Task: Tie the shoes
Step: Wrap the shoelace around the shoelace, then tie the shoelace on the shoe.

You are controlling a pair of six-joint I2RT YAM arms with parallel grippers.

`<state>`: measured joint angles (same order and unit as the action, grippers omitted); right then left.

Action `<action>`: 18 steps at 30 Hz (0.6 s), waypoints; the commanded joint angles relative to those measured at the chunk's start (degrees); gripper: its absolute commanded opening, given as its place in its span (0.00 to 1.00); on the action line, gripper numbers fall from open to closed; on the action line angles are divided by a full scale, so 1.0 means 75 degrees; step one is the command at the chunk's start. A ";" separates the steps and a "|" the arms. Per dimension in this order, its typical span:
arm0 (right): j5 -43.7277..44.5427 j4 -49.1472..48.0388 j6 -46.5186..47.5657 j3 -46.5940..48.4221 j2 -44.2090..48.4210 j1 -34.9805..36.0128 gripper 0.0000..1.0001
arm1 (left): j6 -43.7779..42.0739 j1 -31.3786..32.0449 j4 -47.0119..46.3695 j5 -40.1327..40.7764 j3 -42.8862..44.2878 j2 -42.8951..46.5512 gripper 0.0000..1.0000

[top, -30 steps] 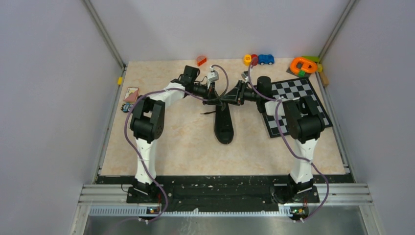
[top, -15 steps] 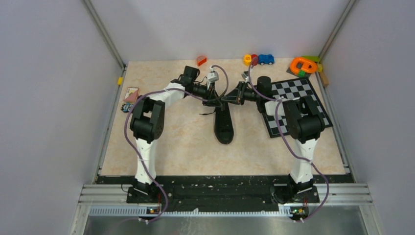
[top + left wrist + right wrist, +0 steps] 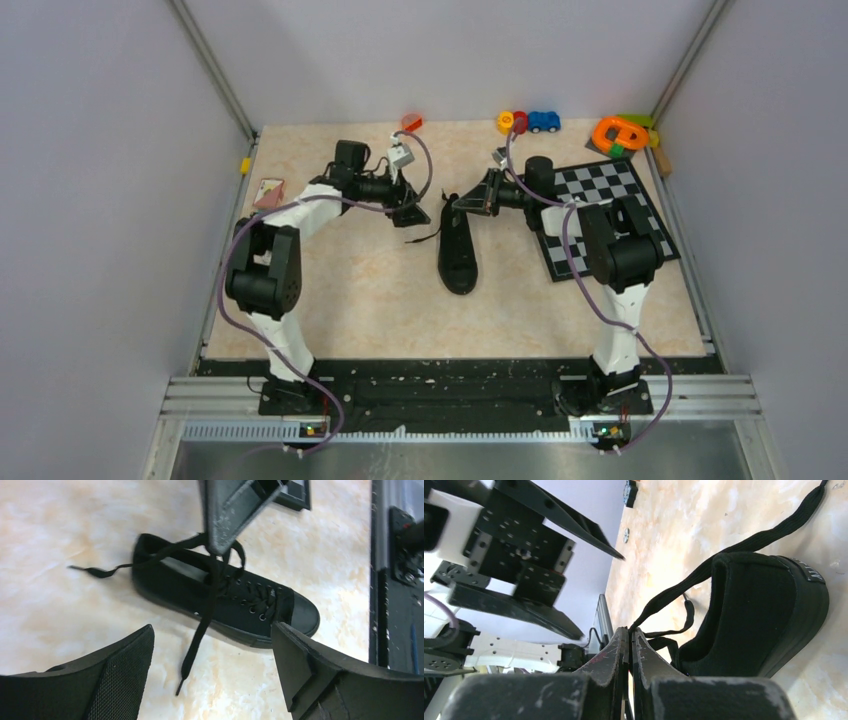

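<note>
The black sneaker [image 3: 458, 258] lies mid-table, toe toward the arm bases, left of the chessboard [image 3: 600, 200]. The right gripper [image 3: 629, 632] is clamped shut over the heel opening, apparently pinching a lace [image 3: 684, 587] at its tips. The left gripper [image 3: 210, 630] hangs spread wide and empty beside the shoe, above a loose lace end [image 3: 192, 650]

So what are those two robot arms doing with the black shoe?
They are working on tying the black shoe that lies on the table. The right gripper has its jaws pinched shut on one lace by the heel end. The left gripper hangs beside the shoe with its jaws wide open, holding nothing. There is no bow yet: the laces are loose, and one end trails on the table.
</note>
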<state>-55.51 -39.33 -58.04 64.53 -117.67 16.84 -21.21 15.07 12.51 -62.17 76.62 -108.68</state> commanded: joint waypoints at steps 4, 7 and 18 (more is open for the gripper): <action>-0.0310 -0.0206 0.0502 0.0135 0.0181 0.0035 0.00 | 0.4145 -0.0546 -0.2438 0.2168 -0.0589 0.1294 0.99; -0.0345 0.0110 0.0812 0.0187 0.0231 0.0036 0.00 | 0.7693 -0.1061 -0.5417 0.2450 -0.1319 0.0780 0.98; -0.0227 0.0695 0.1155 0.0252 0.0396 0.0041 0.00 | 0.6763 -0.0271 -0.1515 0.3935 -0.0285 0.1359 0.98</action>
<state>-57.04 -33.85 -51.72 64.58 -117.60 16.84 44.36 6.66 -24.34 -46.26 67.11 -110.10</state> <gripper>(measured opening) 0.018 0.983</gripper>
